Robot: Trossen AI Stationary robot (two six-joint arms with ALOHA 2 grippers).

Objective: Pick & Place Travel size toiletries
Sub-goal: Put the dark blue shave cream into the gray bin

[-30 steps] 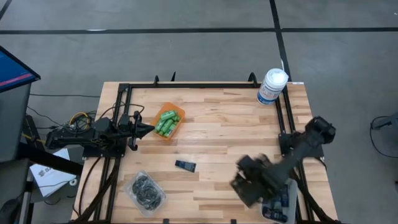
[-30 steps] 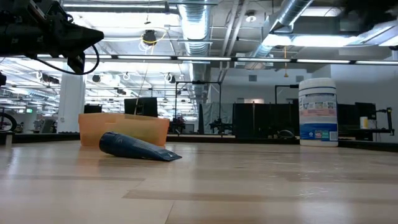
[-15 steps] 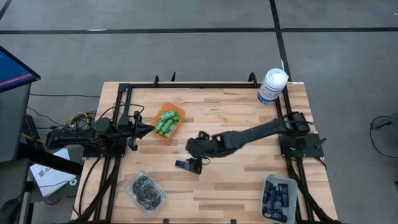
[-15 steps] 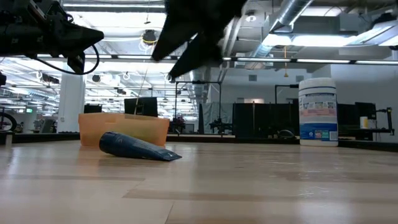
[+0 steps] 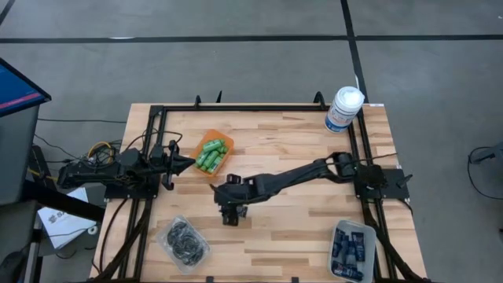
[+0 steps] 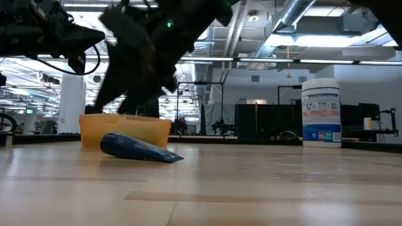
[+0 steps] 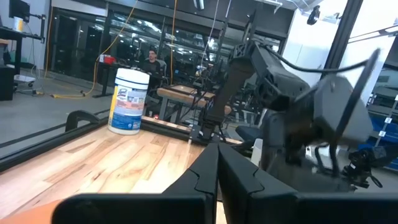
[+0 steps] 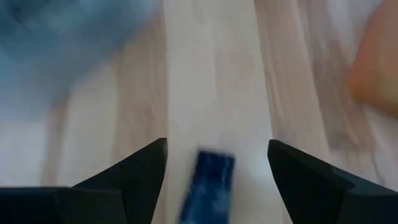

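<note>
A small flat dark navy tube [image 8: 211, 180] lies flat on the wooden table near its middle, also seen in the low view as the navy tube [image 6: 139, 149]. My right gripper [image 8: 217, 146] hovers open just above it, slanting down, one finger on either side and not touching; in the high view the right gripper [image 5: 232, 211] covers most of the tube. Green bottles [image 5: 212, 154] lie in an orange tray [image 5: 224, 165]. Black round pieces in a clear packet [image 5: 182, 242] lie at the near left. My left gripper [image 5: 185, 163] waits shut at the left edge.
A clear bin [image 5: 351, 250] holding several navy tubes stands at the near right corner. A large white canister [image 5: 343, 108] stands at the far right corner. A black frame rail [image 5: 259, 108] runs round the table. Bare wood lies between the tube and the bin.
My right gripper has swung from above the clear bin at the near right toward the table's left and come down over the lone navy tube, rolling and tipping its fingers downward. It has stayed open. The tube has not moved.
</note>
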